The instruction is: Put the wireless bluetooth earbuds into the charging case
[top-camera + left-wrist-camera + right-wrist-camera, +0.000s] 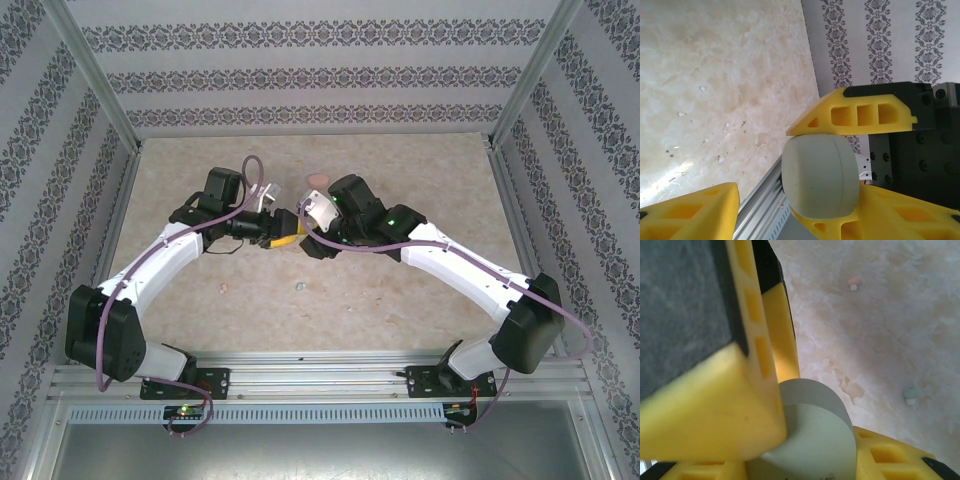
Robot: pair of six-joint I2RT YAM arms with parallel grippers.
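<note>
Top external: left tool (279, 238) and right tool (304, 231) met over the bench (400, 300), pink earbud (222, 287) and green earbud (298, 287) lying loose. Left wrist: left tool stood half-wide around the mint case (820, 182). Right wrist: right tool clamped it; steadiness should let the left seat squarely.

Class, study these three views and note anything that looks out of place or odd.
A pink earbud and a green earbud lie loose on the table, well apart, while the mint case is held up between yellow fingers. Neither bud is seated in anything.
</note>
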